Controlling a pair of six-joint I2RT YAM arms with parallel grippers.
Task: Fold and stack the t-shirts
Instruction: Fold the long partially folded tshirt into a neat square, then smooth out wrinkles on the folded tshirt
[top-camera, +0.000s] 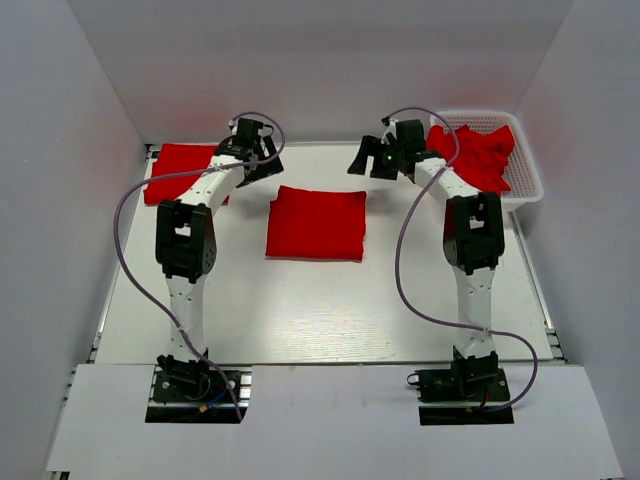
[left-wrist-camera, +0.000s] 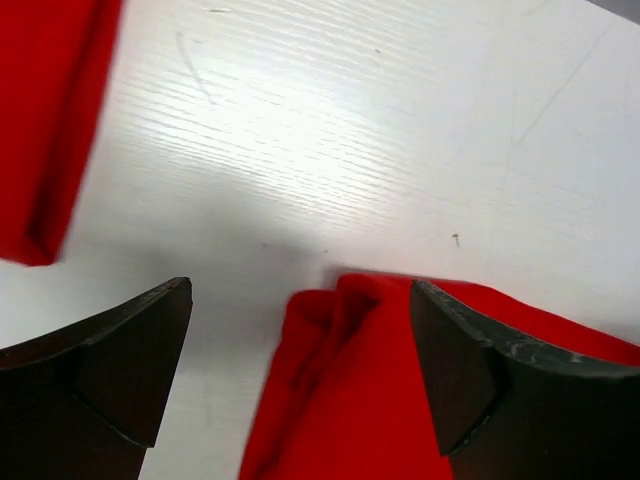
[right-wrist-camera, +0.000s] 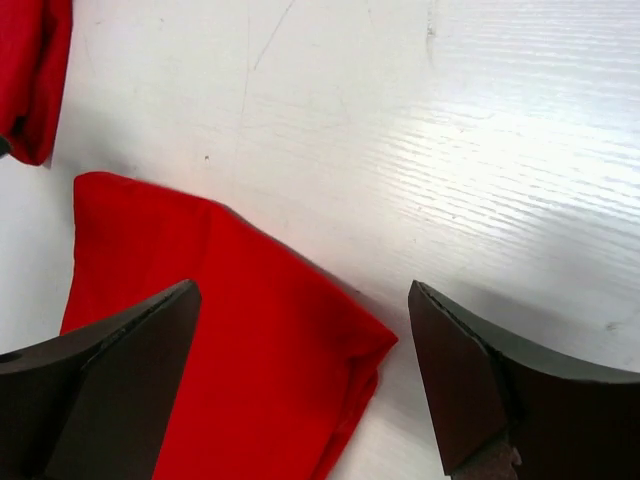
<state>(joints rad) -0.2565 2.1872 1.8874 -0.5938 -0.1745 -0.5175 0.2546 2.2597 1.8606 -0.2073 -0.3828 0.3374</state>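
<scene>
**Top view.** Near the middle of the white wood-grain bench (top-camera: 300, 320): bright red cloth t-shirt (top-camera: 316, 224), folded into a flat square. At 10 o'clock from it, by the far left edge: second folded red t-shirt (top-camera: 178, 172), partly hidden under the left arm. At 2 o'clock, in the far right corner: white plastic lattice basket (top-camera: 530, 185) holding a crumpled heap of red t-shirts (top-camera: 485, 155).

**Left fingers** (top-camera: 258, 152): at 11 o'clock of the square shirt, between the two folded shirts, spread wide, gripping nothing. In the left wrist view, a layered corner of the square shirt (left-wrist-camera: 350, 400) between the two dark fingers (left-wrist-camera: 110, 360), with no contact visible. Edge of the second shirt (left-wrist-camera: 50, 120) at 10 o'clock.

**Right fingers** (top-camera: 372, 160): at 1 o'clock of the square shirt, near the basket, likewise spread wide and empty. In the right wrist view, another corner of the square shirt (right-wrist-camera: 240, 340) between the fingers (right-wrist-camera: 490, 390), again with no contact visible.
</scene>
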